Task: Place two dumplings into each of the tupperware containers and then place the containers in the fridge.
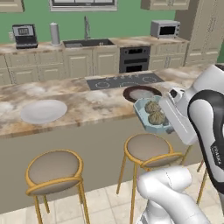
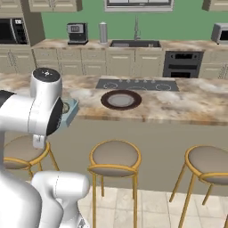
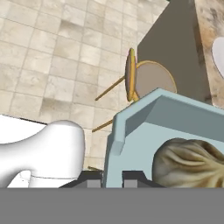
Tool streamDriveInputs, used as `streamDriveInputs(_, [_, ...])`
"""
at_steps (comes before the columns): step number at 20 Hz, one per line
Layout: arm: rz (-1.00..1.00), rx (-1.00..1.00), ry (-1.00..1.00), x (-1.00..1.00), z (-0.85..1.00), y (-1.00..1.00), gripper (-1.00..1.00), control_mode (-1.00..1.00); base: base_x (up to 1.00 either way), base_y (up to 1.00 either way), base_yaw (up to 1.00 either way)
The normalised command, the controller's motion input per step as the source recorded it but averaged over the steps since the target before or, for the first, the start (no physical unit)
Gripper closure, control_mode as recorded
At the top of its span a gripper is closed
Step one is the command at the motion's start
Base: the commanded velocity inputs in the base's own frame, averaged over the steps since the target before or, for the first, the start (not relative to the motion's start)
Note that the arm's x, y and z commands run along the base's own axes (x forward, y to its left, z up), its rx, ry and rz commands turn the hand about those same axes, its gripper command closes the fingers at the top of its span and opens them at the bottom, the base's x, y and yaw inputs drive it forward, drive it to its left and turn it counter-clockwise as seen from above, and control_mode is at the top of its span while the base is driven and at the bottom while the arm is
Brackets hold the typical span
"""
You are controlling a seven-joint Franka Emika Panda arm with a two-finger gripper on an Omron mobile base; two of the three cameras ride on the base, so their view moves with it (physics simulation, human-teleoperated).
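My gripper (image 3: 113, 180) is shut on the rim of the pale blue tupperware container (image 3: 144, 131), with one fingertip on each side of its wall. The container (image 1: 141, 109) hangs tilted just off the counter's front edge, above a stool, with my gripper (image 1: 166, 120) at its right rim. Two tan dumplings (image 1: 152, 106) (image 1: 156, 118) lie inside it. One dumpling (image 3: 188, 162) shows close up in the hand view. In the right base view, a corner of the container (image 2: 71, 109) peeks out behind my arm. The fridge is out of view.
A dark brown plate (image 1: 142, 93) (image 2: 121, 99) sits on the marble counter (image 1: 87, 105) by the cooktop (image 1: 124, 81). A white plate (image 1: 43, 111) lies to the left. Bar stools (image 1: 148, 148) (image 1: 54, 168) (image 2: 115, 156) stand along the counter's front. Tiled floor lies below.
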Motion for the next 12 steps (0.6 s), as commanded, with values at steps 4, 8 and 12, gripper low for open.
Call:
streamDriveInputs(4, [0.00, 0.00, 0.00, 0.00, 0.00, 0.00, 1.00, 1.00, -0.99, -0.36, -0.53])
streamDriveInputs(8, [0.00, 0.00, 0.00, 0.00, 0.00, 0.00, 1.00, 1.00, -0.58, -0.55, -0.67])
streamDriveInputs(12, [0.00, 0.00, 0.00, 0.00, 0.00, 0.00, 1.00, 1.00, -0.03, -0.36, -0.86])
